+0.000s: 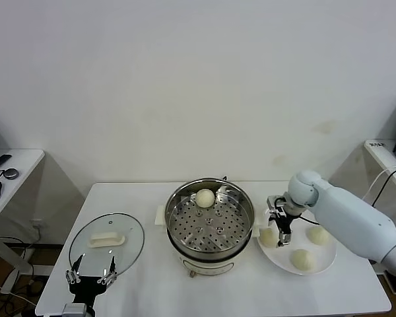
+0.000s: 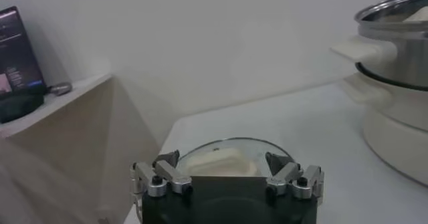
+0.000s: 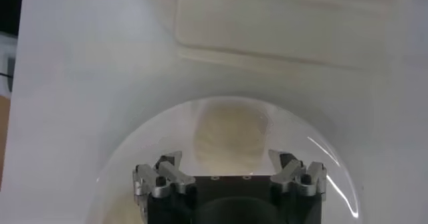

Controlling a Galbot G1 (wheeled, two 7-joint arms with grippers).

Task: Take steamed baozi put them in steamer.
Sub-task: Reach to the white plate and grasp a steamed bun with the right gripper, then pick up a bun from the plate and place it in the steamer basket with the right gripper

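Head view: we noted right gripper (image 1: 281,223) spread wide, empty, above baozi (image 1: 268,237) at plate (image 1: 320,265) edge nearest steamer (image 1: 211,222), positioned for pickup; left gripper (image 1: 91,273) open, empty, idle near front-left table (image 1: 152,290) corner.

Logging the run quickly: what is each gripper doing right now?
Left gripper: open, empty, parked by the glass lid.
Right gripper: open, holding nothing, above a baozi on the plate.

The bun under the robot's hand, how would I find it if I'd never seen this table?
Find the shiny steamer in the middle of the table, then the white plate just to its right. Three buns sit there; yours is the bun nearest the steamer, the only one with the right tool hanging open right over it.
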